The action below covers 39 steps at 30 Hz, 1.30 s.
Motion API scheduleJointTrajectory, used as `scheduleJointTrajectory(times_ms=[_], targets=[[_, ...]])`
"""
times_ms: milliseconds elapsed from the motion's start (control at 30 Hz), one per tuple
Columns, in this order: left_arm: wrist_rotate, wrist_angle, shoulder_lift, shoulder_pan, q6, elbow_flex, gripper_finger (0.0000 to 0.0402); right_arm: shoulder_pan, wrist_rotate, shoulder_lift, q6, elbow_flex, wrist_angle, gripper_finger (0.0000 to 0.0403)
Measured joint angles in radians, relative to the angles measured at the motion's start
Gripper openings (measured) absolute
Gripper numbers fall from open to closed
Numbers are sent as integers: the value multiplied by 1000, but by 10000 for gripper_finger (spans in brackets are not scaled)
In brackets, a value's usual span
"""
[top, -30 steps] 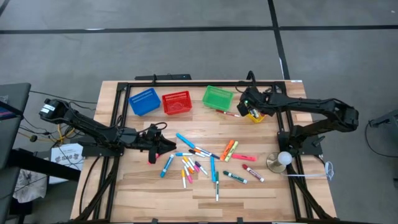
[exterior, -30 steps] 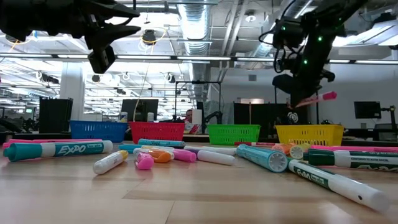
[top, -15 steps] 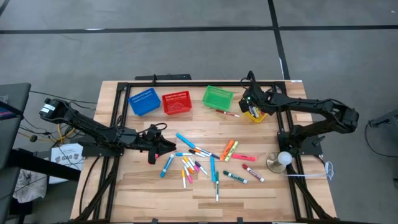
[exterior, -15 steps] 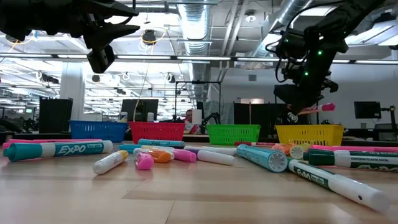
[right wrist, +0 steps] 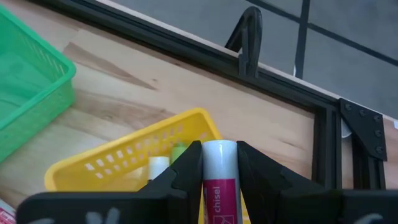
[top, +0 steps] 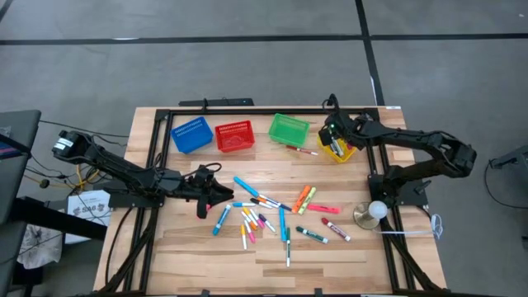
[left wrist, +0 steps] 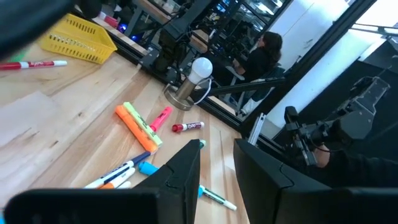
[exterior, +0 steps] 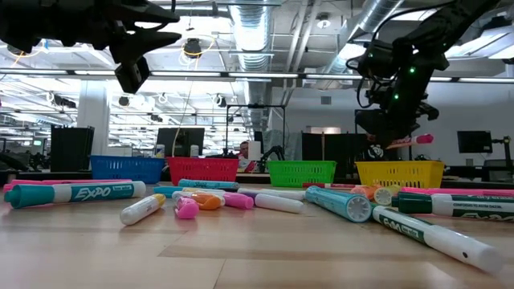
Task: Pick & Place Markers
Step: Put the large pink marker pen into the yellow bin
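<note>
A pale wooden table (top: 272,247) with a black frame stands on a grey floor; behind it the low view shows an office with screens and ceiling pipes. Four small baskets line the far edge: blue (top: 190,134), red (top: 234,136), green (top: 288,129), yellow (top: 339,149). The right gripper (right wrist: 212,163) hangs over the yellow basket, its fingers clenched on a pink chisel-tip marker (right wrist: 217,180) with a white cap end; the left gripper (left wrist: 217,163) hovers beside the heap, fingers parted and empty. The markers (top: 272,213) lie scattered mid-table, some white-bodied with coloured caps, others with coloured bodies; one red marker (top: 302,150) rests near the green basket.
</note>
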Motion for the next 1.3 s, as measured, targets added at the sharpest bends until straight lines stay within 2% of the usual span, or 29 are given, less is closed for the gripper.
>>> scheduleJointTrajectory(times_ms=[367, 1300], targets=[[-35, 0, 0, 1, 0, 0, 97, -4, -4, 0, 2, 0, -1, 82], [-34, 0, 0, -3, -3, 0, 97, -3, -27, 0, -16, 0, -2, 82]])
